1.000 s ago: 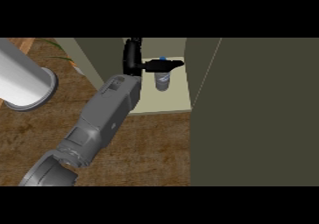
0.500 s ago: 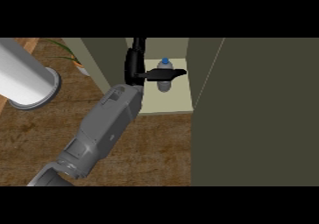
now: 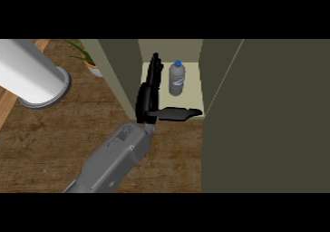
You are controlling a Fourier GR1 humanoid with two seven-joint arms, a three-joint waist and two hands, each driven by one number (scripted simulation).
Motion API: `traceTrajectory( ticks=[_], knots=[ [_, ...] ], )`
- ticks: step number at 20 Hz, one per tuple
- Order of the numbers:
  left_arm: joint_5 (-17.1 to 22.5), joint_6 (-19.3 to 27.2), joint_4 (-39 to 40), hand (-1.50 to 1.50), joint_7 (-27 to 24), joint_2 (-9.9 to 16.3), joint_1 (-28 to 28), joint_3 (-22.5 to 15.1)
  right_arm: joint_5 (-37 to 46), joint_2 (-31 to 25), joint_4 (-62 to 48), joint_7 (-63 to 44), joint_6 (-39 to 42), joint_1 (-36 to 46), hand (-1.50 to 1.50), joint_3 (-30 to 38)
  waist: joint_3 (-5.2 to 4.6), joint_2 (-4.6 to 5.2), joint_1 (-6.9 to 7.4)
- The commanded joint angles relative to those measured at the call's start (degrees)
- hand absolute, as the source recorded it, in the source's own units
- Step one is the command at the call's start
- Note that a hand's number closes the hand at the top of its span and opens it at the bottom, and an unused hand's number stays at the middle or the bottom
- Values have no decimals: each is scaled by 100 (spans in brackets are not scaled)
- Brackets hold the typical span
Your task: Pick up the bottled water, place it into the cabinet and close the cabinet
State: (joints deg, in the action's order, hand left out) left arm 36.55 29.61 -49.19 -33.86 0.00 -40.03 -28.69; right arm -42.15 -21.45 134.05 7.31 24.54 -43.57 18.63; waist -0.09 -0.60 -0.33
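Change since half a second ago: the hand has moved clear of the bottled water and drawn back toward the front of the cabinet; the bottle now stands alone, deeper inside.

Cabinet door: dark olive panel, swung open, filling everything to the right of the bottle.

Floor: brown wood grain, in front of the cabinet and to the left of it.

White cylinder: large, pale, with a grey rim, well to the left of the bottle.

Forearm: grey, one only, rising from the lower edge toward the cabinet opening. Which arm it is cannot be told from this view.

Cabinet: olive walls with a pale shelf floor; the bottle stands upright on that floor.

Hand: black, just left of the bottle and apart from it. Fingers straight, extended along the left cabinet wall; thumb spread wide across the shelf's front edge. It holds nothing.

Potted plant: green leaves in a pale pot, left of the cabinet.

Bottled water: clear body, blue cap, inside the cabinet.
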Motion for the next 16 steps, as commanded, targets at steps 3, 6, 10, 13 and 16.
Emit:
traceTrajectory(
  ticks=[3, 6, 10, 13, 16],
  knots=[
    [-46, 507, -1679, -150, 44, 1, 1354, -845, -231, 70, 980, -237, -31, -447, -150, 280, 1, -11, 23],
    [-344, 661, -2303, -150, 82, 85, 1886, -994, -279, 20, 1037, -412, -236, -223, -150, 299, 2, 14, 71],
    [-382, 455, -3157, 150, 327, 356, 2531, -1462, 26, 186, 1041, -254, 76, -406, 150, 167, 5, 10, 21],
    [-365, 102, -3425, 150, 364, 825, 2864, -1449, 99, 52, 746, -149, 603, -375, 150, 192, 6, 26, -13],
    [-616, 200, -3990, 150, 104, 1121, 3453, -1774, 331, 87, 1000, -297, 686, -540, 150, -173, 4, 20, 8]
  ],
)
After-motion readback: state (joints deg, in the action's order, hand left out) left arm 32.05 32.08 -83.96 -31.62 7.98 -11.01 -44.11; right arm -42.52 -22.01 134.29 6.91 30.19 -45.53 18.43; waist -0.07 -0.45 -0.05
